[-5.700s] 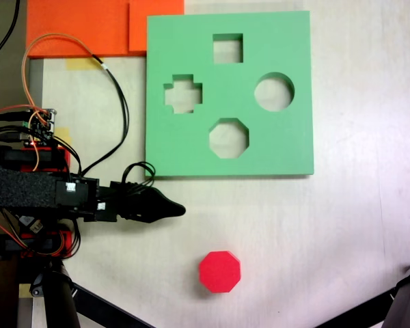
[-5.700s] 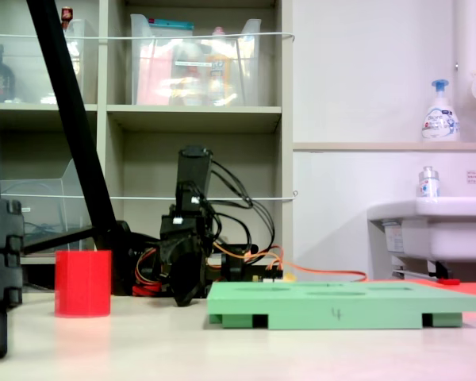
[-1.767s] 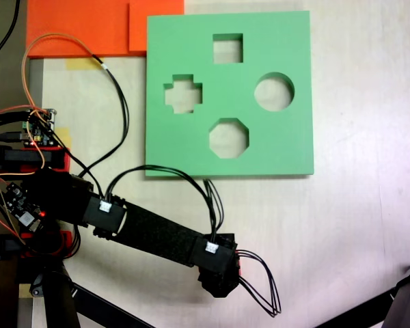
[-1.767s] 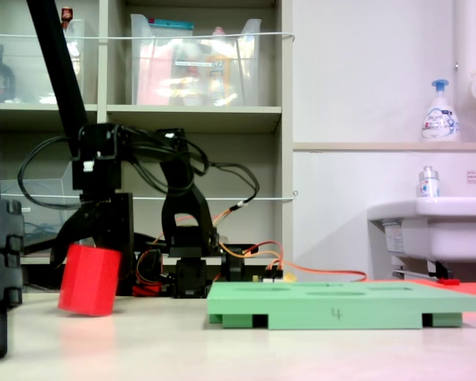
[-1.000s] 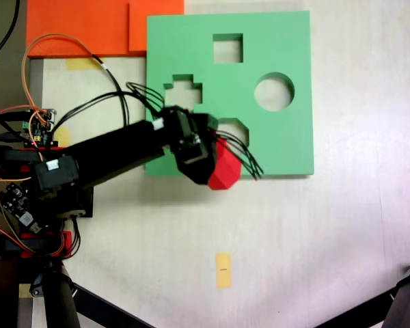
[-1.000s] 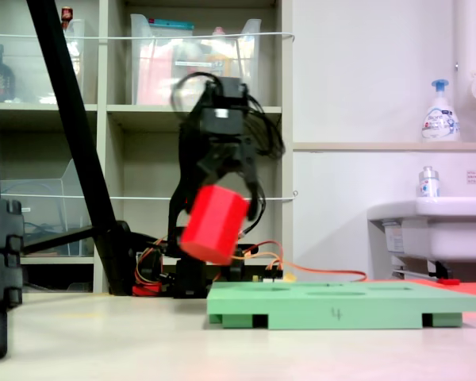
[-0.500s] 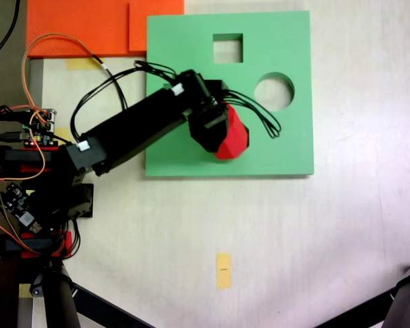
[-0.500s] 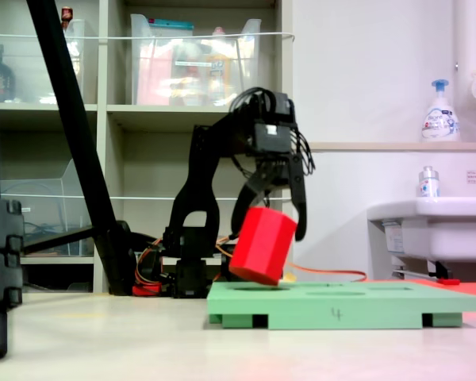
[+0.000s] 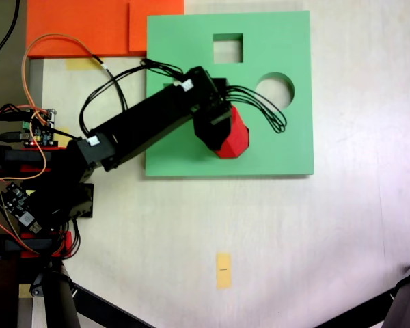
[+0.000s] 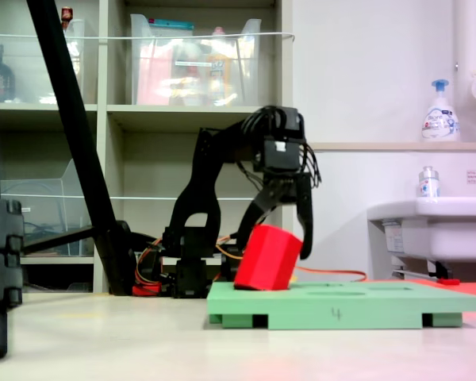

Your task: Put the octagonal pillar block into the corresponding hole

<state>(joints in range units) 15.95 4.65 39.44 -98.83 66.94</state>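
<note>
Octagonal hole, cross cutout hidden under arm and red block.

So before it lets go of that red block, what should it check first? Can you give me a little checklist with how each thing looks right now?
1. Grip: the gripper is shut on the red block. Ok.
2. Block over the eight-sided hole: in the first exterior view the block and arm cover that spot on the green board. Cannot tell.
3. Block upright: in the second exterior view it leans. Not ok.
4. Block sunk into the hole: most of it stands above the board's top. Not ok.
5. Sides lined up with the hole's edges: hidden. Cannot tell.
6. Board flat on the table: ok.
</note>
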